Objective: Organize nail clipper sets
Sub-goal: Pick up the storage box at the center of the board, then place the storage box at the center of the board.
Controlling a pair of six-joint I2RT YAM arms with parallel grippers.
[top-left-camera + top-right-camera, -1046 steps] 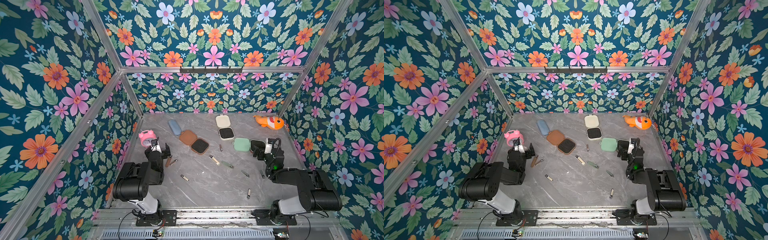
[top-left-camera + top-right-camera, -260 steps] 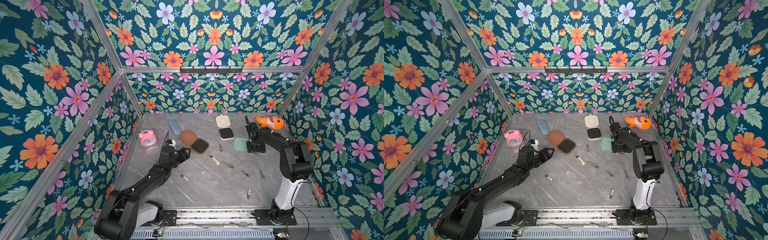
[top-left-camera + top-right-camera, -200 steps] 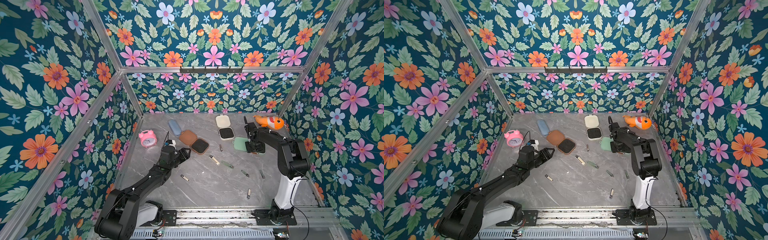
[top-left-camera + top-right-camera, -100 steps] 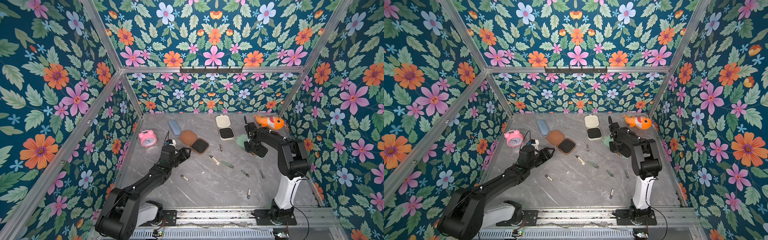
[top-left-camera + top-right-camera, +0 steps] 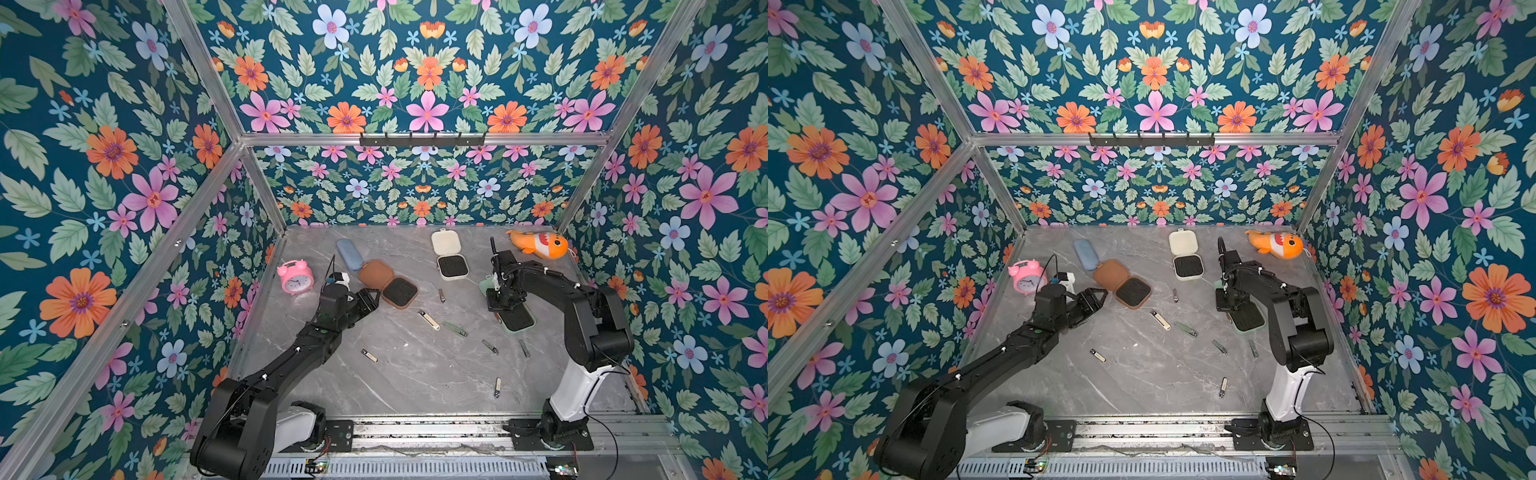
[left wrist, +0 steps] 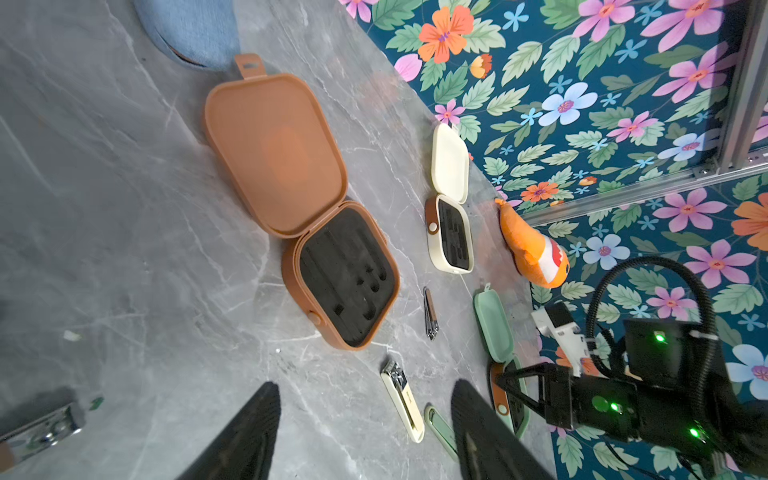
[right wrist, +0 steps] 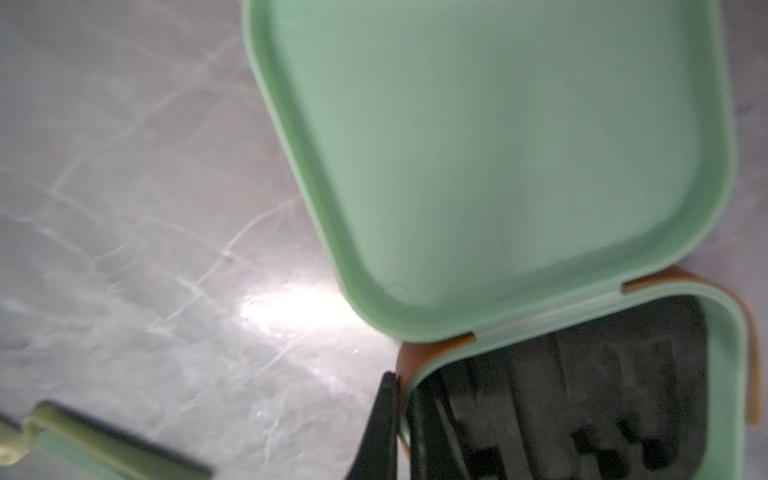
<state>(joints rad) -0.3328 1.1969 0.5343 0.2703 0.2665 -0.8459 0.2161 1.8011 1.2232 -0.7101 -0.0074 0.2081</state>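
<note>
**Right pincer clamped on the mint green case; left pincer spread beside the brown case**

Both top views show a grey marbled worktop (image 5: 419,374) enclosed by flowered panels. The right pincer (image 7: 402,388) is pressed together on the wall of the mint green case (image 7: 498,145), at one corner of its lower half. One finger (image 7: 384,419) lies outside the rim and the other inside, against the black insert (right wrist view). The case stands open on the right side of the worktop, with its lid toward the back wall. The lid lies flat on the worktop.

The left pincer (image 6: 365,386) is spread, with nothing between its fingers. It hangs over bare worktop just beside the brown case (image 5: 400,292) without touching it. That case lies open, its lid just beside the blue pouch (image 5: 348,254) and its black insert facing up.

The cream case (image 5: 453,266) lies open nearer the back wall, between the other two cases. A silver clipper (image 5: 441,295) lies between the brown and mint green cases. In front of it, the beige clipper (image 5: 429,320) and the green clipper (image 5: 455,329) lie near each other. More loose clippers (image 5: 490,347) are scattered singly toward the arm bases.

The pink clock (image 5: 296,277) stands at the left edge. The orange fish toy (image 5: 540,244) lies in the back right corner.
</note>
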